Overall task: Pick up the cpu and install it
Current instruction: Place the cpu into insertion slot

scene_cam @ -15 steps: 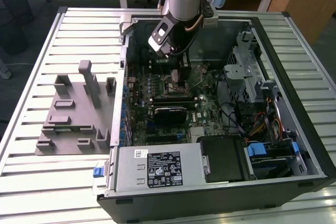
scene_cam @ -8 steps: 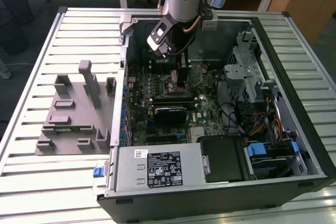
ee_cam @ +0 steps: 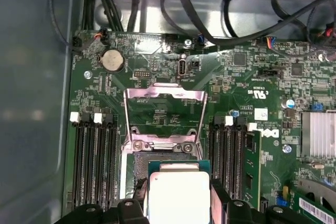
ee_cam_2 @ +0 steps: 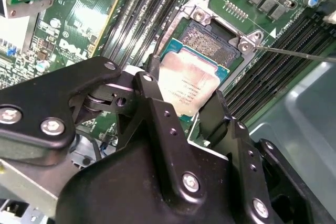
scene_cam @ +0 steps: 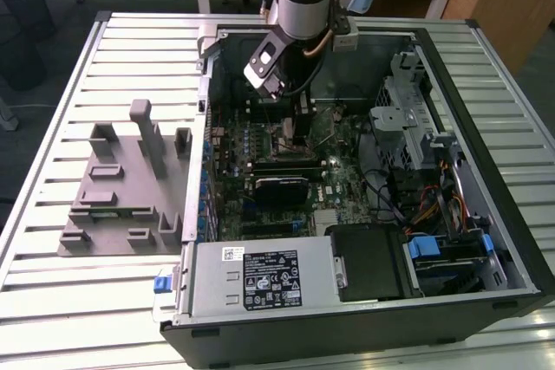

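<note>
The cpu (ee_cam_2: 185,84) is a small silver-topped square chip with a green rim, held between my two black fingers (ee_cam_2: 151,74) and just over the open socket (ee_cam_2: 210,43) on the motherboard. In the first wrist view the cpu (ee_cam: 178,192) partly covers the socket, below the raised metal load plate (ee_cam: 164,114). My gripper (ee_cam_2: 186,98) is shut on the chip's two opposite edges. In the exterior view my gripper (scene_cam: 295,127) reaches down into the open computer case, over the middle of the board.
The case's walls (scene_cam: 486,127) surround the board. Memory slots (ee_cam: 94,161) flank the socket, and one stick (ee_cam: 253,166) is seated. The socket lever (ee_cam_2: 294,52) sticks out sideways. Cables (ee_cam: 220,19) hang near the board's edge. A grey slotted tray (scene_cam: 121,188) lies on the table on the exterior view's left.
</note>
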`<move>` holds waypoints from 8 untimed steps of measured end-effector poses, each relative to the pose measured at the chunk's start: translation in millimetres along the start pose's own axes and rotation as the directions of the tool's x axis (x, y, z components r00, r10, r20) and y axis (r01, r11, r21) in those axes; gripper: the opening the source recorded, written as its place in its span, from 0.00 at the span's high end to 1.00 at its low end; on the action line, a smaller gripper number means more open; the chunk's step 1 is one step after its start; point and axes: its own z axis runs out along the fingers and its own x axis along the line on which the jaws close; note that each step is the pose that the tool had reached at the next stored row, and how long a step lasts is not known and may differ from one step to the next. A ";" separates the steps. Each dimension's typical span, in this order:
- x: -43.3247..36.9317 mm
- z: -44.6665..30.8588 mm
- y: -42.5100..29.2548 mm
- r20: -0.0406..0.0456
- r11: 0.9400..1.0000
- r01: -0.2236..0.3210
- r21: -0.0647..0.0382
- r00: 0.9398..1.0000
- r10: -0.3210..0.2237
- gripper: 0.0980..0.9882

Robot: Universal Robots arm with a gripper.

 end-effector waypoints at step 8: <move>0.1 0.9 -0.1 0.000 1.000 0.000 0.000 1.000 0.000 0.50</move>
